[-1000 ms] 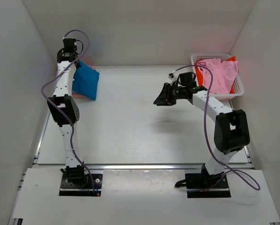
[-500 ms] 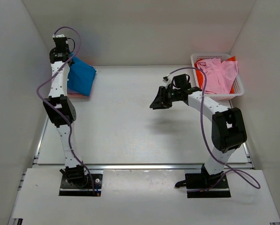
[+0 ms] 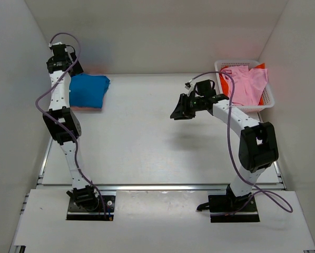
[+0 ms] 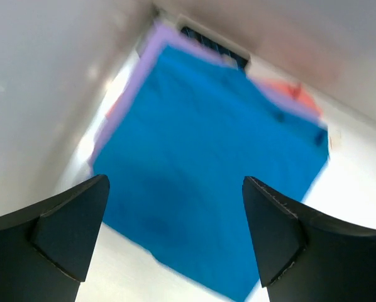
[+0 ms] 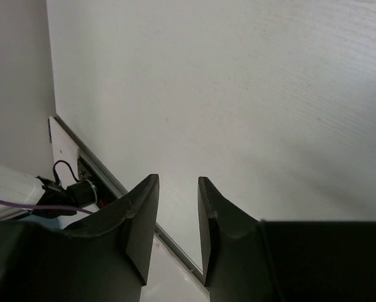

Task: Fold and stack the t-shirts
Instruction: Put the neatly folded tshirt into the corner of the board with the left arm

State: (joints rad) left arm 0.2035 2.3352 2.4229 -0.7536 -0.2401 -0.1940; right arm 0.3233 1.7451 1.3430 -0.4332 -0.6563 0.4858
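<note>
A folded bright blue t-shirt [image 3: 89, 89] lies flat at the table's back left on top of a stack. In the left wrist view the blue t-shirt [image 4: 207, 157] covers a lavender one [image 4: 147, 50] and a salmon one [image 4: 288, 94], of which only the edges show. My left gripper [image 3: 73, 68] hangs above the stack's back edge. Its jaws [image 4: 175, 181] stand wide open with nothing between them. My right gripper [image 3: 179, 112] hovers over the bare table middle. It is [image 5: 177, 182] narrowly open and holds nothing. A pink t-shirt [image 3: 247, 84] lies over an orange-red one [image 3: 224, 87] in the basket.
The white mesh basket [image 3: 268, 97] stands at the back right corner. White walls close in the table on the left, back and right. A metal rail [image 3: 163, 187] runs along the near edge in front of the arm bases.
My left gripper has opened and let go of the blue t-shirt, which now lies flat on the stack. The left wrist has drawn back and to the left. The right gripper has barely shifted.
</note>
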